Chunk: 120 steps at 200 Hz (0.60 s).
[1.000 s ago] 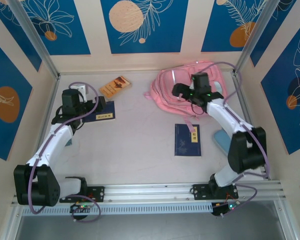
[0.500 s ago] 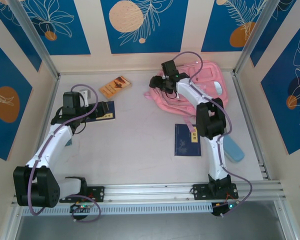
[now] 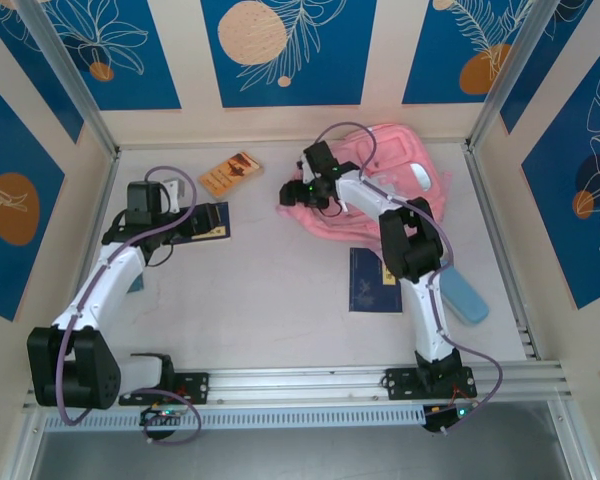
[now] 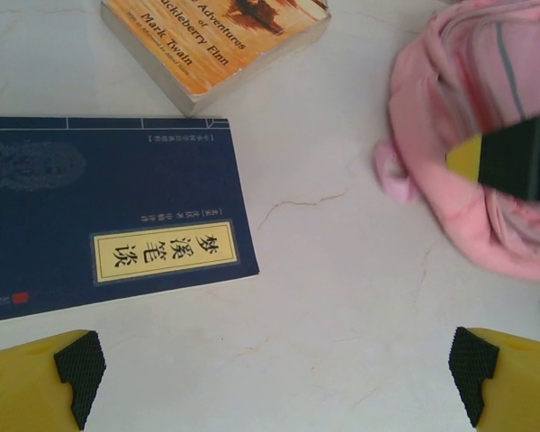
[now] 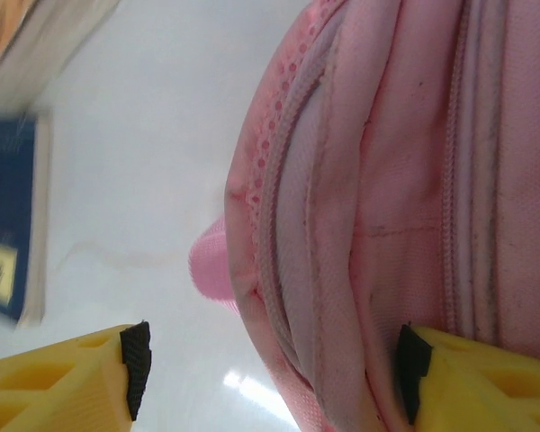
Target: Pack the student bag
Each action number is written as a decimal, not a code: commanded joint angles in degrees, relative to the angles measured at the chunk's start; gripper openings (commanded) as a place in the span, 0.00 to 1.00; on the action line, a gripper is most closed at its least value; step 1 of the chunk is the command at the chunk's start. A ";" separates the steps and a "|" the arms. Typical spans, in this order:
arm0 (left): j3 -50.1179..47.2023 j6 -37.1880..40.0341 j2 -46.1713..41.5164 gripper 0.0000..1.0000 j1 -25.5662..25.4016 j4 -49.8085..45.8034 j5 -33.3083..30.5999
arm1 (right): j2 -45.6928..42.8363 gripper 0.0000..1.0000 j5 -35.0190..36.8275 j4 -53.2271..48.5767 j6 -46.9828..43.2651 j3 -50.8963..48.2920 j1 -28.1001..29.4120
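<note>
On the left side, for the left arm [image 3: 100, 290]: rises from its base at the near edge, leans forward and a little to the right, with the wrist bent down toward the table [image 3: 280, 310]. For the left gripper [image 4: 274, 378]: spread fully wide, with nothing held, hovering over bare table just beside the near edge of a dark blue book [image 4: 108, 225] with a yellow title label. Behind that book, close to its far corner, an orange paperback of Huckleberry Finn [image 4: 218, 40], lying flat and turned at an angle.

Toward the middle, nearer to the arm bases: a second dark blue book [image 3: 375, 280], flat on the table. To its right a light blue oblong thing [image 3: 467, 297], partly hidden by the arm above it; cannot tell what it is.

For the right arm [image 3: 425, 310]: goes forward from the base at the near right, folds at the elbow, then stretches forward and to the left.

For the right gripper [image 5: 274, 360]: at the left edge of the student bag [image 3: 405, 165], jaws partly apart, with a fold of pink fabric and a zip seam lying between them. One pad against the fabric, the other off it over white table, so not clamped on anything. As for the student bag: lying at the far right of the table, close to the back wall.
</note>
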 commanded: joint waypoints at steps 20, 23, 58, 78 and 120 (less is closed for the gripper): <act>2.50 -2.05 2.59 0.99 -2.08 -0.55 2.08 | -9.71 0.70 -9.88 -3.36 -7.95 -19.16 9.34; 2.60 -2.07 2.80 0.99 -2.31 -0.54 2.09 | -10.44 0.70 -9.85 -3.28 -8.34 -20.39 9.73; 4.11 -2.53 5.83 0.95 -6.43 -0.49 1.76 | -22.90 0.67 -7.63 -1.89 -6.03 -30.13 10.55; 5.54 -3.84 7.81 0.91 -10.22 -0.15 1.29 | -32.29 0.69 -3.72 0.50 -0.50 -34.33 9.05; 10.65 -6.67 14.97 0.81 -19.73 1.23 2.19 | -45.84 0.73 2.38 2.51 11.77 -44.71 -0.05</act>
